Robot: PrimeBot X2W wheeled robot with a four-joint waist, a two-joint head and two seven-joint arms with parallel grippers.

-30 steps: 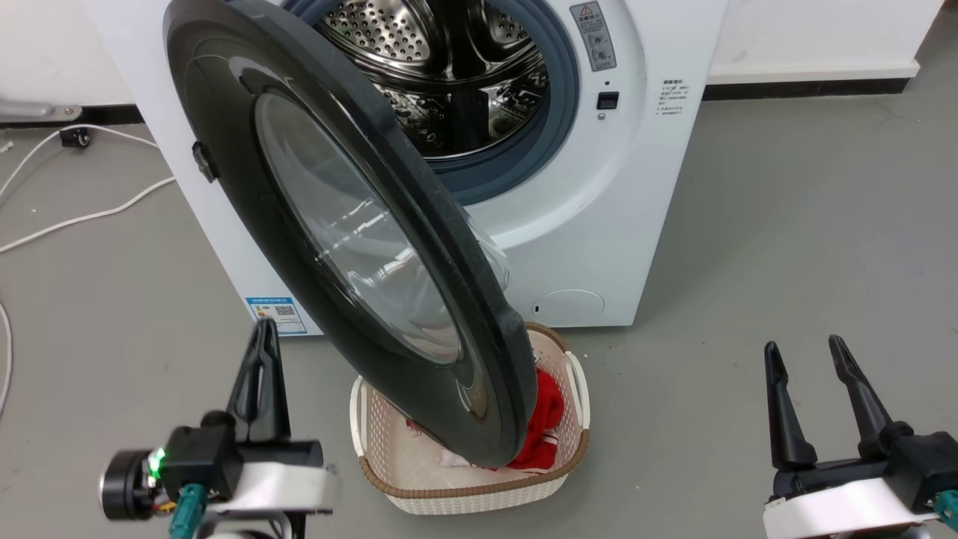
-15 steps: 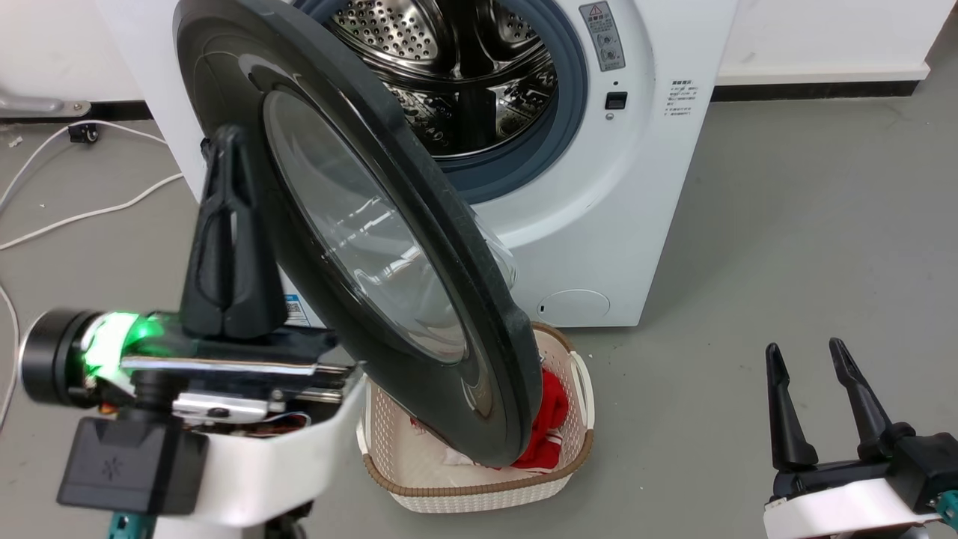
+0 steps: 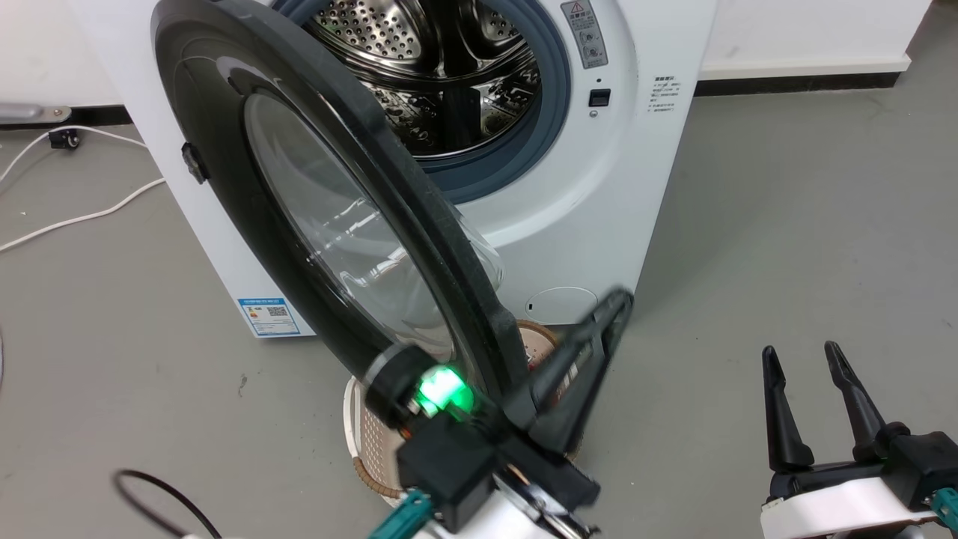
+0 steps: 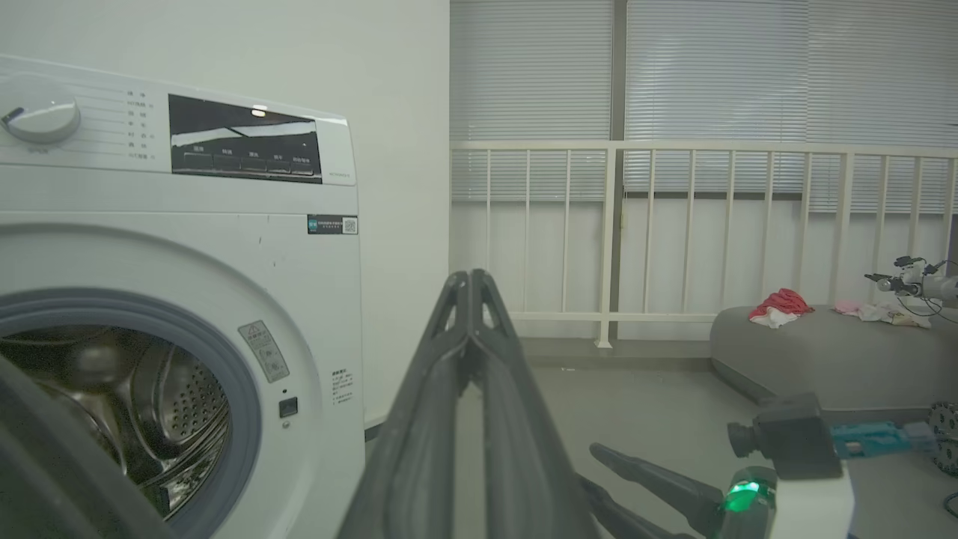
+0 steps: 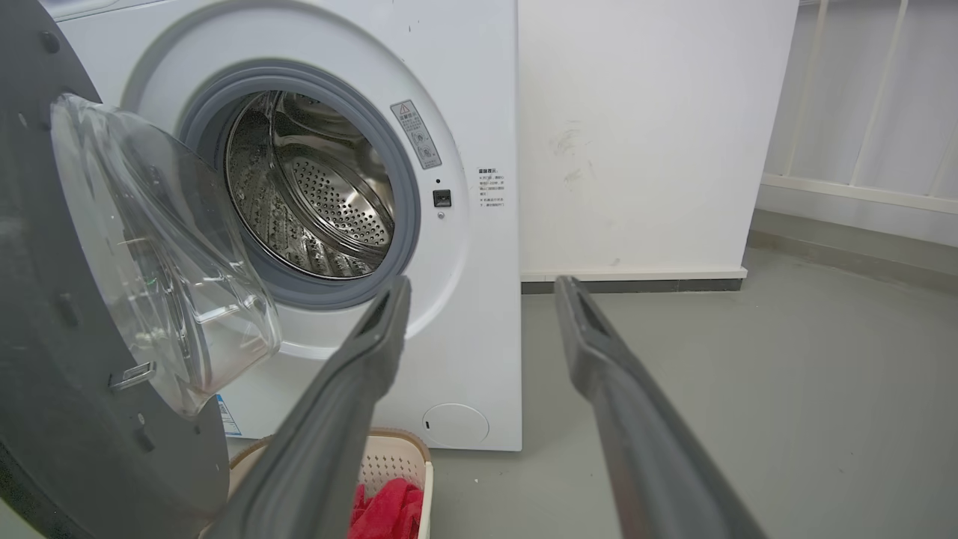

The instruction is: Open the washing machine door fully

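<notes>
Black and glossy, the washing machine door (image 3: 329,217) stands partly open from the washing machine (image 3: 599,195), above a basket (image 3: 358,430). The left arm (image 3: 449,464) slants up just beside the door's lower rim, left jaws clenched on nothing. The right jaws, low and well apart, point up, released.

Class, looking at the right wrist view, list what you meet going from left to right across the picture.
washing machine door → steel drum → black latch socket → white wall → white railing
</notes>
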